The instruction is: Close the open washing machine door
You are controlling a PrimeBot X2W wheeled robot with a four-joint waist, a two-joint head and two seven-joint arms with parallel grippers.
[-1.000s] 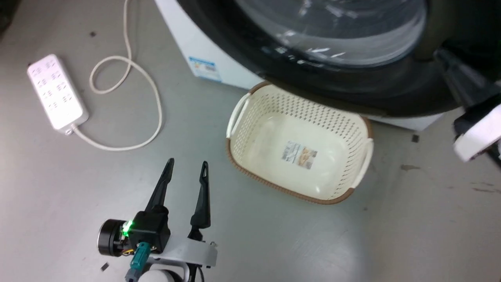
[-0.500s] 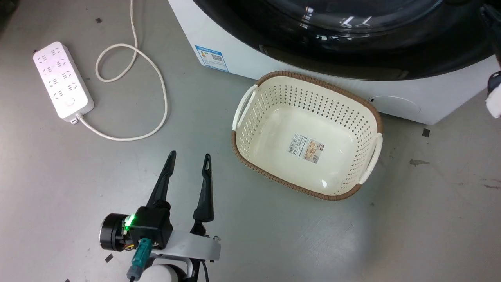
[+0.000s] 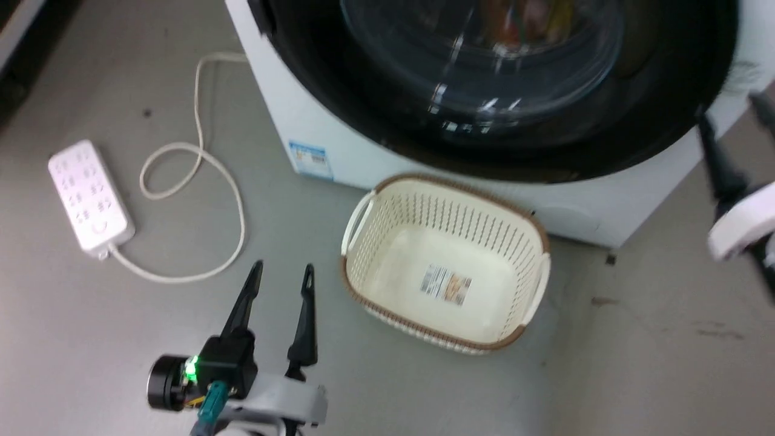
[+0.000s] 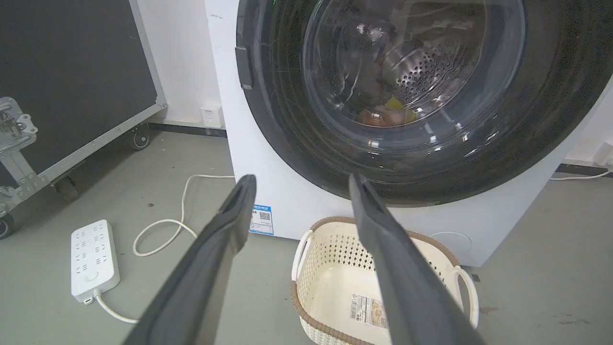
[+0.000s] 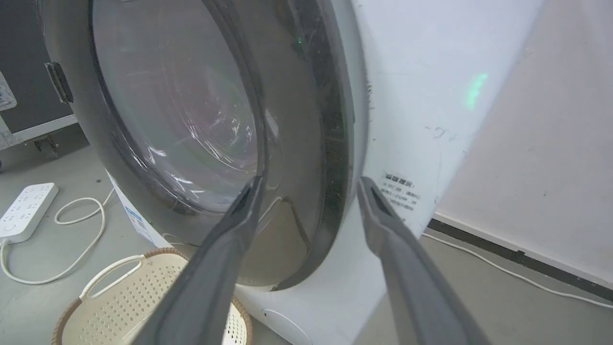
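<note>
On a grey workshop floor [image 3: 636, 363], the washing machine door [image 3: 484, 91] sits against the white cabinet [image 3: 327, 133]. From the head camera its black rim and glass bowl hang above a cream laundry basket [image 3: 424, 212] parked at the machine's foot. The left gripper [image 3: 283, 269] hangs low over the floor, jaws apart and empty, well clear of the door. The right gripper [image 3: 726, 106], blurred at the frame's edge, is just beside the rim's right side. A white power strip [image 3: 91, 197] and its looped cable [image 3: 236, 200] lie off to the left.

From the left wrist, the door is met face-on. Coloured laundry [image 4: 388, 112] shows through the glass inside the steel drum, which the head view reduces to a smear of colour.

From the right wrist, jaws apart with nothing between them, the door is seen edge-on. Its rim appears flush with the cabinet, a seam the head camera's steep angle cannot judge.

Whether the latch has caught cannot be told. If the push fell short of the click, the door may drift open. A finger this close to the rim could also hook it on the way out and pull it off the cabinet.
</note>
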